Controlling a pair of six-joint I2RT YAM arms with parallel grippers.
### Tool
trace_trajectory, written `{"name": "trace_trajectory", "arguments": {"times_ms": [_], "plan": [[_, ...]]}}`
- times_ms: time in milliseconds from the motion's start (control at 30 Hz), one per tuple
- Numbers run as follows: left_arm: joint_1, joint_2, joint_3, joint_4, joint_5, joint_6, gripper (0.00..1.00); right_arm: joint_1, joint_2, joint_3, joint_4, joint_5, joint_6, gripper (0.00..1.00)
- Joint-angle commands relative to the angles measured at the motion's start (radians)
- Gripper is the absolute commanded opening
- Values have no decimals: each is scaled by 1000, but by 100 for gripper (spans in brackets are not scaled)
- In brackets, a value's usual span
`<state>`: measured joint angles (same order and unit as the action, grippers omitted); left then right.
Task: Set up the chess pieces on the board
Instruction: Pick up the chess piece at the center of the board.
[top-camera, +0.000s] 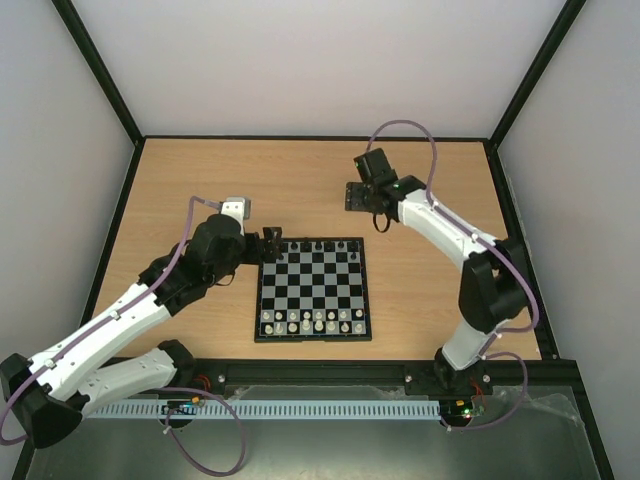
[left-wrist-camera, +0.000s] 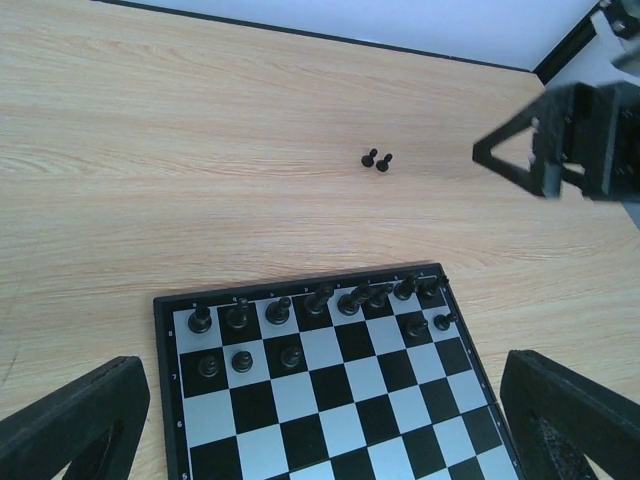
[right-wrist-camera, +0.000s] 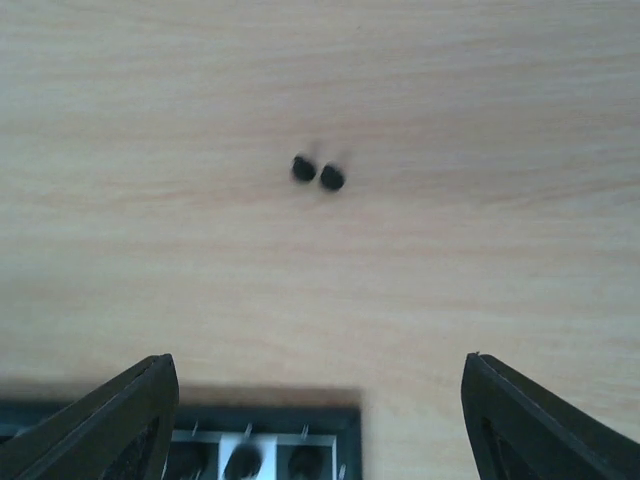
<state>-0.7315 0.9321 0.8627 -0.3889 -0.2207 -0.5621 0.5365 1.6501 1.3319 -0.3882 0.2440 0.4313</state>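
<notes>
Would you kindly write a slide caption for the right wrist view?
Open right pincer above the wooden table, two black chess pieces side by side beyond the board.

Light wood-grain laminate worktop (top-camera: 300, 185) is lying flat, its grain running left to right. Plain white wall panels (top-camera: 320, 60) are standing at the far side and at both flanks. Thin black metal frame bars (top-camera: 100, 75) are slanting up from the far corners. Small cream-white chess figures (top-camera: 318, 322) are standing upright in a band across the near middle; their count is not showing clearly. A black rail (top-camera: 330, 372) is running along the near edge. A white slotted strip (top-camera: 330, 409) is lying just nearer the camera. A wrinkled translucent plastic sheet (top-camera: 530, 440) is lying at the near right.
</notes>
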Motion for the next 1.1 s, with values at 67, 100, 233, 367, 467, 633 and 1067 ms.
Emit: {"name": "trace_trajectory", "arguments": {"times_ms": [67,100,233,367,467,633,1067], "plan": [[6,-11,2,2,3,1,99,-106,215,163,-45,-45,-29,76],[6,-11,4,1,2,1,99,-116,246,182,-39,-52,-30,74],[7,-6,7,2,3,4,99,-143,375,272,-25,-69,-41,67],[7,7,4,16,9,5,99,-148,479,376,-21,-84,-54,61],[9,17,7,20,11,8,99,-148,532,434,-31,-94,-57,58],[12,17,16,21,18,14,99,-148,607,525,-97,-67,-48,50],[15,20,18,28,27,19,99,-148,650,540,-117,-55,-45,32]]}}
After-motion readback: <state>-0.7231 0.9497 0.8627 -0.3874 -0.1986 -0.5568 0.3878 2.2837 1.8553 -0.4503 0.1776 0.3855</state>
